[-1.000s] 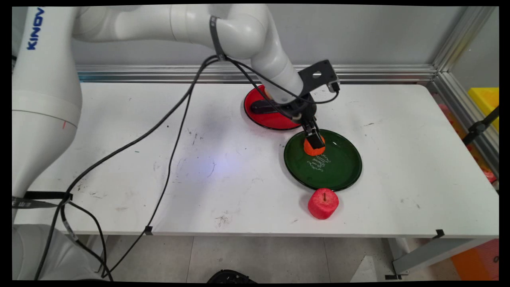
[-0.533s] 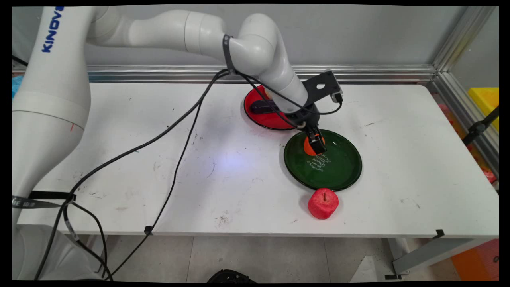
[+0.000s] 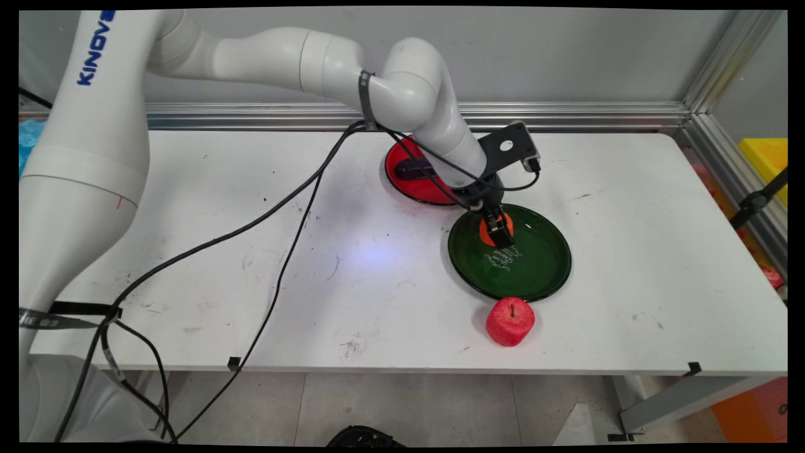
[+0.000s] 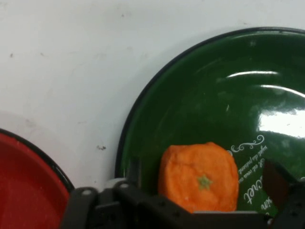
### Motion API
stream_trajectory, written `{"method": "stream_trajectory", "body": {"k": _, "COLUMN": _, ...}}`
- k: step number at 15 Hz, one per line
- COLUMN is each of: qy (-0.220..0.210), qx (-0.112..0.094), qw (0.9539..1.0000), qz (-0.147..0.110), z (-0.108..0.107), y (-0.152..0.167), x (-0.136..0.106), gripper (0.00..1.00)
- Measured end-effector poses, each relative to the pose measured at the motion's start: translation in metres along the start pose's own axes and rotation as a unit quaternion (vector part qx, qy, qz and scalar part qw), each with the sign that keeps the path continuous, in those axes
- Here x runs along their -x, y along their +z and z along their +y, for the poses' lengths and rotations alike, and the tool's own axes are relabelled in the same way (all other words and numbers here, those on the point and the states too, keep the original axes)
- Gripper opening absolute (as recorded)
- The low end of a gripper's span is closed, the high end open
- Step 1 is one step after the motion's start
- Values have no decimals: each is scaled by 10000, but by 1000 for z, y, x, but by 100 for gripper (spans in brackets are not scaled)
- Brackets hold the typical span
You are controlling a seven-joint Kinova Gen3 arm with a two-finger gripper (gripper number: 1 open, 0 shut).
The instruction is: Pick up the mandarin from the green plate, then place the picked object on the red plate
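An orange toy fruit [image 3: 485, 233] [image 4: 200, 176] with a small green star on top lies on the back left part of a dark green plate [image 3: 534, 264] [image 4: 214, 95]. My gripper [image 3: 499, 230] [image 4: 205, 183] is down over it and open. In the hand view one black finger [image 4: 134, 171] stands left of the orange and the other [image 4: 276, 183] to its right, with a small gap on each side. The plate carries white lettering beside the orange.
A red plate [image 3: 409, 185] [image 4: 24, 191] sits just behind and left of the green one, with a dark elongated thing [image 3: 415, 168] on it. A red toy apple [image 3: 510, 321] stands on the table in front of the green plate. Black cables [image 3: 277, 207] trail across the table's left half.
The gripper has come lower over the orange, so its fingers now hide most of the fruit in the main view. The orange, plates and apple have not moved.
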Motion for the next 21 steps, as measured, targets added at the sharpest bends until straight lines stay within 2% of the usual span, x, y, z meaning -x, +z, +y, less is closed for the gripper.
{"method": "stream_trajectory", "body": {"k": 1, "qy": -4, "qx": -1, "qw": 10000, "qz": -10, "z": 1, "y": 1, "x": 1, "gripper": 100}}
{"method": "stream_trajectory", "body": {"k": 2, "qy": -11, "qx": 1, "qw": 10000, "qz": -20, "z": 1, "y": 3, "x": 2, "gripper": 0}}
{"method": "stream_trajectory", "body": {"k": 8, "qy": -60, "qx": 45, "qw": 10000, "qz": -45, "z": 2, "y": 4, "x": 3, "gripper": 0}}
{"method": "stream_trajectory", "body": {"k": 12, "qy": -41, "qx": 72, "qw": 10000, "qz": 36, "z": -4, "y": -8, "x": -7, "gripper": 0}}
{"method": "stream_trajectory", "body": {"k": 16, "qy": 136, "qx": 36, "qw": 9999, "qz": 81, "z": -20, "y": -30, "x": -16, "gripper": 0}}
{"method": "stream_trajectory", "body": {"k": 21, "qy": 387, "qx": -125, "qw": 9992, "qz": -48, "z": -56, "y": -63, "x": -8, "gripper": 0}}
